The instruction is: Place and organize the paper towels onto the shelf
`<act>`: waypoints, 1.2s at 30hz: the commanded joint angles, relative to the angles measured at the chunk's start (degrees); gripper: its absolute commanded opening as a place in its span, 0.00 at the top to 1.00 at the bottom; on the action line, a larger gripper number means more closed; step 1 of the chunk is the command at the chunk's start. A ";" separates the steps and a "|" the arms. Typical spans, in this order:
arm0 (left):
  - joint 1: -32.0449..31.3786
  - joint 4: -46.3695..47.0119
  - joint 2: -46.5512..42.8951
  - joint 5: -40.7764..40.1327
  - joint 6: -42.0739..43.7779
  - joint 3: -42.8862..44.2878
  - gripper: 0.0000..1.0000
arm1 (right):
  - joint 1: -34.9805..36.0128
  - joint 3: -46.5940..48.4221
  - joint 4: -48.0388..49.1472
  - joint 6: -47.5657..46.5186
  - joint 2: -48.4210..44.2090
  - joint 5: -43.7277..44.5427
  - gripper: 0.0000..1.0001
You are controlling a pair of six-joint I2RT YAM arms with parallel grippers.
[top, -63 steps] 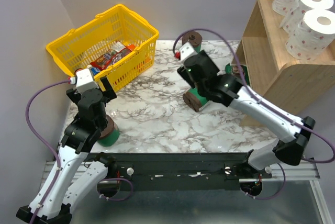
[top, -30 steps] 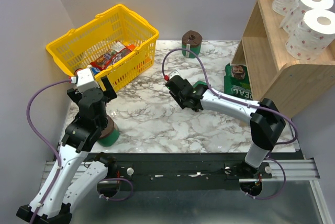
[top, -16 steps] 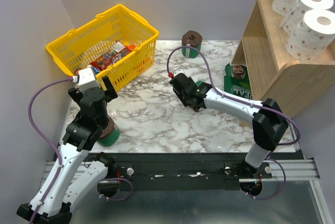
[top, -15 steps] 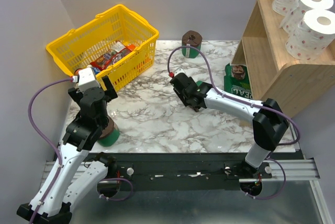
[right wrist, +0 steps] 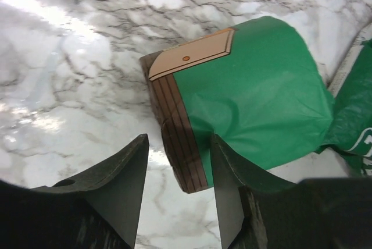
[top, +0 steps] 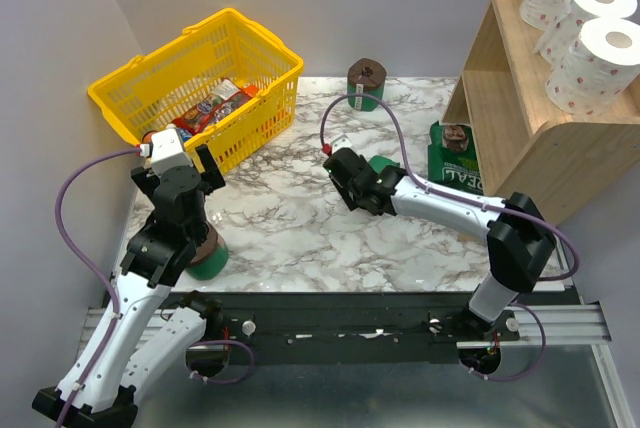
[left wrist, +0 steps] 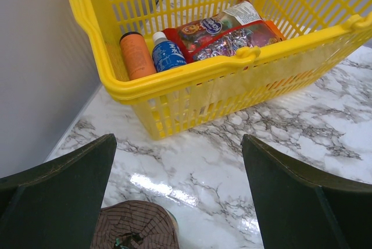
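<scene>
Three white paper towels (top: 592, 18) stand in a row on top of the wooden shelf (top: 520, 138). One green roll (top: 366, 85) stands upright at the back of the table. Another green roll (right wrist: 256, 109) lies on its side at the table's middle (top: 382, 164). My right gripper (right wrist: 177, 185) is open, its jaws straddling this roll's brown end; it shows low over the table in the top view (top: 360, 180). A third green roll (top: 207, 260) lies under my left arm, brown end showing (left wrist: 136, 226). My left gripper (left wrist: 180, 191) is wide open and empty above it.
A yellow basket (top: 200, 58) with bottles and snack packs stands at the back left, close before my left gripper (left wrist: 174, 80). A green printed package (top: 455, 160) lies at the shelf's foot, next to the lying roll (right wrist: 356, 127). A grey wall runs along the left.
My right arm pulled back from its far reach, and the gripper has since crept a little right and nearer at the lying green roll. The left arm has barely moved.
</scene>
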 commanded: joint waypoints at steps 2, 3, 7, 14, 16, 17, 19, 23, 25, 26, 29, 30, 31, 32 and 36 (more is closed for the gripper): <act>0.00 1.53 0.02 0.80 -0.42 -0.42 0.01 | 5.56 -1.77 0.33 8.30 -1.76 -6.51 0.47; 0.00 1.53 0.02 0.71 -0.42 -0.42 0.01 | 6.44 -1.85 0.42 9.09 -1.85 -6.95 0.47; 0.00 1.53 -0.07 0.79 -0.33 -0.51 0.01 | 9.70 -1.07 1.04 10.42 -1.59 -8.18 0.47; 0.00 1.44 -0.16 0.80 -0.33 -0.60 0.01 | 11.55 -0.53 0.60 10.51 -4.83 -6.45 0.46; 0.00 1.53 -0.25 0.80 -0.33 -0.51 0.01 | 11.11 -1.59 0.51 8.94 -7.02 0.03 0.47; 0.00 1.44 -0.33 0.88 -0.33 -0.60 0.01 | 9.37 -1.94 0.51 8.23 -7.73 0.95 0.48; -0.09 1.62 -0.16 1.15 -0.42 -0.69 0.01 | 6.73 -2.73 0.42 6.04 -9.23 2.00 0.60; -0.18 1.53 -0.07 1.50 -0.50 -0.69 0.01 | -0.47 -3.61 0.51 2.08 -11.42 4.64 0.71; -0.09 1.62 0.02 1.59 -0.51 -0.69 0.01 | -2.59 -3.79 0.60 0.06 -12.13 4.82 0.71; -0.09 1.62 -0.07 1.59 -0.59 -0.69 0.01 | -4.34 -3.88 0.95 -0.39 -12.48 4.47 0.71; -0.09 1.53 0.10 1.67 -0.51 -0.69 0.01 | -5.24 -4.75 2.00 -1.62 -12.05 2.80 0.70; -0.09 1.53 0.02 1.67 -0.51 -0.69 0.01 | -5.24 -4.93 2.18 -1.71 -11.18 2.54 0.70; -0.09 1.70 0.10 1.67 -0.51 -0.69 0.01 | -5.24 -5.11 2.44 -1.62 -10.56 2.01 0.70; -0.09 1.62 0.19 1.67 -0.42 -0.69 0.01 | -5.24 -5.54 2.96 -1.53 -10.03 1.92 0.70; -0.09 1.62 0.28 1.67 -0.42 -0.69 0.01 | -5.33 -6.25 5.60 -1.88 -7.83 2.44 0.70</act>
